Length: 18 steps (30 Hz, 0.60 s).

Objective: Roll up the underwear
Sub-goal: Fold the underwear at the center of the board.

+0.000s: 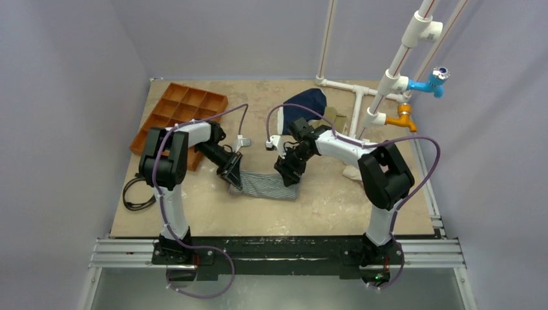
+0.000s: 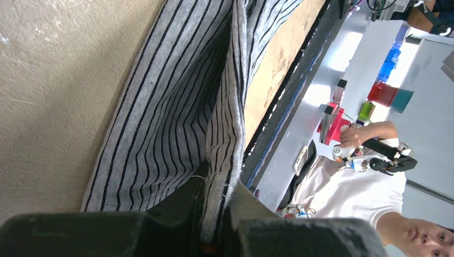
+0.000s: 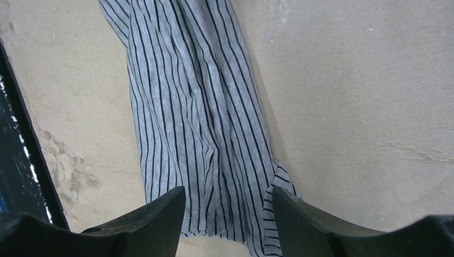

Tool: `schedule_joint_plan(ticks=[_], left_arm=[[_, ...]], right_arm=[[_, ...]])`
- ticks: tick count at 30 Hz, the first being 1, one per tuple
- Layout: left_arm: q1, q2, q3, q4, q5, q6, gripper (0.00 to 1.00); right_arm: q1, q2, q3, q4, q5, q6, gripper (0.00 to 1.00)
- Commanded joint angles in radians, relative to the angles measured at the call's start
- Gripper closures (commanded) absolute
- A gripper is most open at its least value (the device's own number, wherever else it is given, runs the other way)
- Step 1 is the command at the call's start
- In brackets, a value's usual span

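Left claw (image 2: 217, 235) pinches the underwear (image 3: 198, 118), right claw (image 3: 227, 214) gapes wide over it, orange tray (image 1: 184, 106) well apart

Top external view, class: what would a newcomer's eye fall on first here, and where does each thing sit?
The striped underwear lies stretched in the middle: the left gripper pinches a fold of it, while the right gripper stands open over its other end. Behind, an orange tray sits far left, and a white pipe frame with a blue tap and an orange tap rises far right.
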State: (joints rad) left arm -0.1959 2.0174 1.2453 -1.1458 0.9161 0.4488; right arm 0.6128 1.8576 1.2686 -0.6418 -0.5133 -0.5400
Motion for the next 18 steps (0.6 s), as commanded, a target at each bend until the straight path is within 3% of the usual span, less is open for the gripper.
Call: schedule_joint_plan(ticks=[1, 8, 13, 18], left_arm=[[0.003, -0.016, 0.005, -0.003, 0.02, 0.023, 1.0], [0.003, -0.015, 0.005, 0.001, 0.016, 0.018, 1.0], [0.003, -0.013, 0.005, 0.001, 0.015, 0.018, 1.0], [0.003, -0.022, 0.006, -0.025, 0.041, 0.054, 1.0]], right_arm=[[-0.004, -0.052, -0.019, -0.021, 0.003, -0.027, 0.4], [-0.005, -0.089, -0.049, -0.007, 0.009, -0.018, 0.41], [-0.011, -0.141, -0.05, 0.056, 0.022, 0.024, 0.37], [-0.012, -0.118, 0.025, 0.038, -0.089, 0.019, 0.35]])
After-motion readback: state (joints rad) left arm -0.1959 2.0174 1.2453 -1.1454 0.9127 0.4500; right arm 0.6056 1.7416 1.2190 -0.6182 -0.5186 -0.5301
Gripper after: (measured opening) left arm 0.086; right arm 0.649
